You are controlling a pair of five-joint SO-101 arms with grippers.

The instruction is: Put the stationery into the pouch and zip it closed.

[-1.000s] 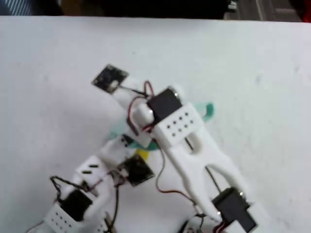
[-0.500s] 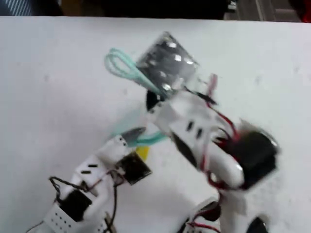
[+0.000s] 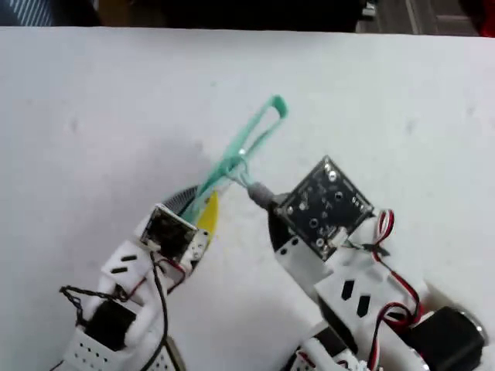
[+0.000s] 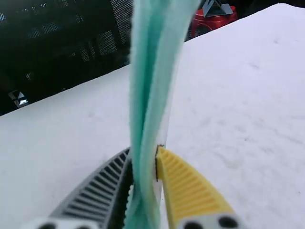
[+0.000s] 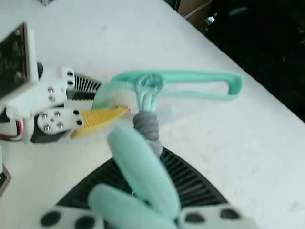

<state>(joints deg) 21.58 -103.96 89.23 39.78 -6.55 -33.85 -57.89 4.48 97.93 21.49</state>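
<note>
Our left gripper (image 4: 145,155) is clamped on the pouch (image 4: 152,71) edge, over the table (image 3: 387,100). Right gripper (image 3: 263,199) pinches the grey zip pull (image 5: 145,125). The pouch looks soft, thin & floppy, prob. light, so we'd hold it near the zip.

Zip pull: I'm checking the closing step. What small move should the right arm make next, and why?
Probably slide the right gripper with the zip pull along the teal pouch, away from the left gripper. The left gripper pinches one end of the pouch, the pull sits close to that end, and most of the teal edge lies beyond it.
</note>
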